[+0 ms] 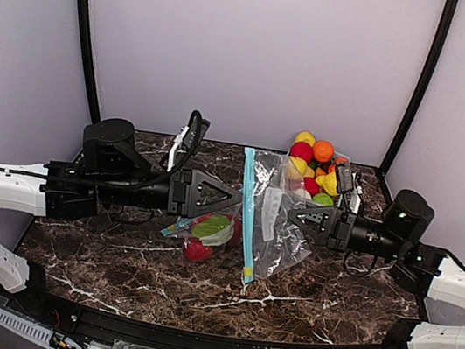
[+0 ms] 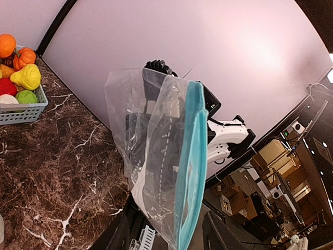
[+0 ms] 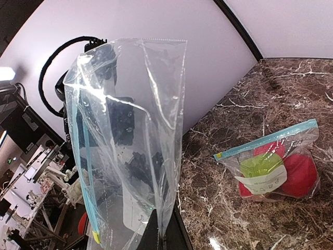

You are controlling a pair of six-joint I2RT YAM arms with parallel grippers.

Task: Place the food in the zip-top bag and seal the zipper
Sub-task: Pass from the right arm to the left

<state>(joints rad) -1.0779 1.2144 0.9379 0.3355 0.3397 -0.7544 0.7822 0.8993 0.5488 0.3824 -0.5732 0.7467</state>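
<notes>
Since the right jaws are pinching the empty zip-top bag [image 1: 276, 235] up off the desk [image 1: 111, 270] and I can't tell whether the left jaws have it, I'd get that mouth pulled wide before fetching food [image 1: 309, 165] from the back-right basket [image 2: 23, 112].

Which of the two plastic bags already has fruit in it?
The bag lying flat on the table, with red and green pieces inside; the raised bag looks empty.
</notes>
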